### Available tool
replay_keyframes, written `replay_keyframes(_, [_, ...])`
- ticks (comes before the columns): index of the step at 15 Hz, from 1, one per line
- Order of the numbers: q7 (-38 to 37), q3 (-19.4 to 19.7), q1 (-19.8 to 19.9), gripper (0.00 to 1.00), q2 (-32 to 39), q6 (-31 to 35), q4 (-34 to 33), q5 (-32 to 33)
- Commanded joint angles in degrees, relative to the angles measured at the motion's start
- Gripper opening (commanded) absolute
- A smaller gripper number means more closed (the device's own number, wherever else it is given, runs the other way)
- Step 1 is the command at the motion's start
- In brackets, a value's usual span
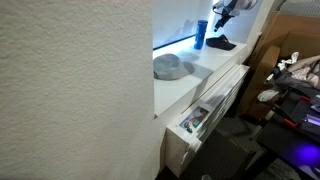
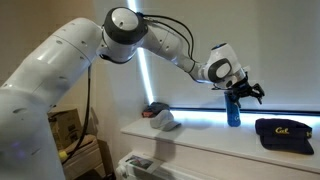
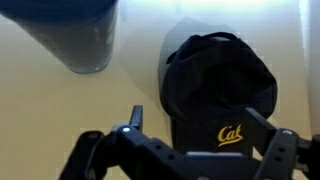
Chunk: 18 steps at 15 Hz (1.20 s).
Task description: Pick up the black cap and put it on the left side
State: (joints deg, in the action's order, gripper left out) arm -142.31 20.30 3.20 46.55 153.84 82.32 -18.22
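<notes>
The black cap [image 3: 218, 85] with a yellow "Cal" logo lies on the white shelf; it shows in both exterior views [image 2: 282, 131] [image 1: 222, 43]. My gripper [image 3: 195, 122] hangs above it, open, fingers spread on either side of the brim and logo, nothing held. In an exterior view the gripper [image 2: 243, 90] is in the air above the blue bottle [image 2: 233, 111], left of the cap. It also shows small at the top of the other exterior view [image 1: 222, 14].
The tall blue bottle [image 3: 72, 35] [image 1: 200, 36] stands next to the cap. A grey cap [image 1: 173, 67] [image 2: 160, 116] lies further along the white shelf [image 2: 200, 133]. A large wall [image 1: 70, 90] blocks much of one view; clutter and boxes [image 1: 295, 70] stand beyond the shelf.
</notes>
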Motion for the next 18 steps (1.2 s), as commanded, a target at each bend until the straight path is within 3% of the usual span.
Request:
replay_keyframes(1, [-1.22,-1.51,1.52,1.00,-0.13,-0.06,-0.51,2.28])
replay_keyframes(3, [-3.59,0.16,0.82,1.00,0.91,0.58,-1.72,3.03])
replay_keyframes(6, [-14.74,4.33,-0.46,1.00,3.85,0.64,-4.69,5.08])
replay_keyframes(7, [-8.44,13.55,-5.83,1.00,6.50,-0.70,-5.67,-7.83])
replay_keyframes(8, [-7.91,4.64,-1.00,1.00,2.05,-0.21,-2.27,0.14])
replay_keyframes(10, [-6.80,11.35,-4.35,1.00,4.34,-0.26,-3.29,-6.18])
replay_keyframes(13, [-7.12,12.68,-5.73,1.00,4.97,-0.19,-3.53,-7.09])
replay_keyframes(15, [-7.03,16.16,-6.03,1.00,7.13,-4.79,-6.63,-11.85])
replay_keyframes(18, [-6.69,26.32,-8.19,1.00,10.85,-8.82,-8.76,-26.04])
